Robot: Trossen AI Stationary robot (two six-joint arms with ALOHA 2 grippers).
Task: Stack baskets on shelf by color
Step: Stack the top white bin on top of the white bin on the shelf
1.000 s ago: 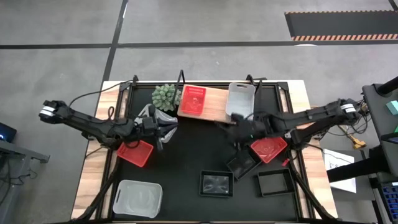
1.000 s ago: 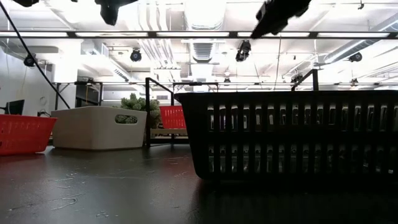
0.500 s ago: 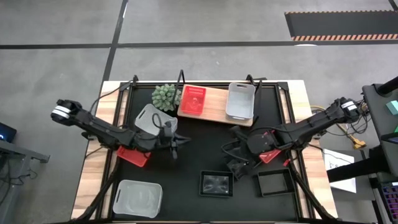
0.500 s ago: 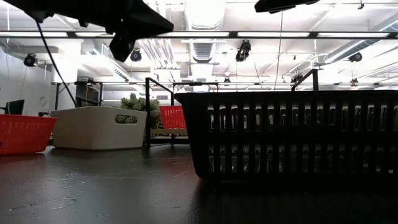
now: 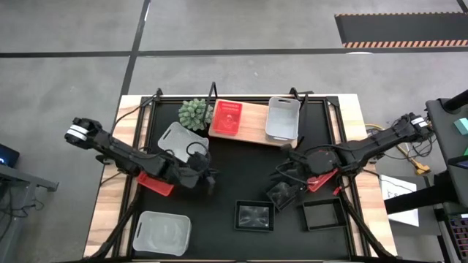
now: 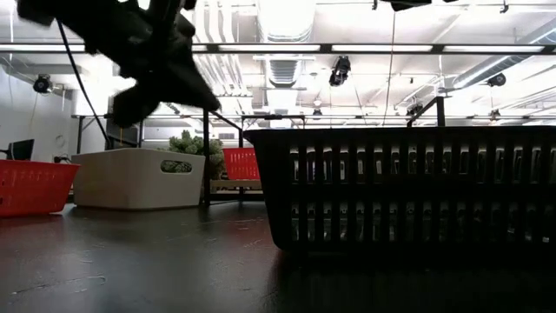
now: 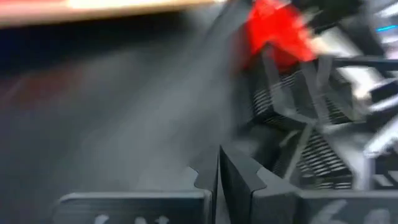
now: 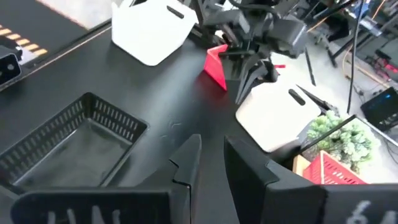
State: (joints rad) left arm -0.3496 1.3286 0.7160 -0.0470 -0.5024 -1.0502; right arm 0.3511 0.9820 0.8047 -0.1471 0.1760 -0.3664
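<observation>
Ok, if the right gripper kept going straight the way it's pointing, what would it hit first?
Bare mat lies ahead of the right gripper, then most likely the left gripper facing it, beside a white basket. Depth is unclear.

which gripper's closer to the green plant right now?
Left. The left gripper sits below the green plant on the mat, beside a white basket. The right gripper is farther off, across the table near a red basket.

Count: red baskets [image 5: 227, 117] 3, white baskets [image 5: 283, 118] 3, black baskets [image 5: 254, 216] probably 3 (one half hidden), board [image 5: 255, 123] 1, plant [image 5: 195, 113] 1.
</observation>
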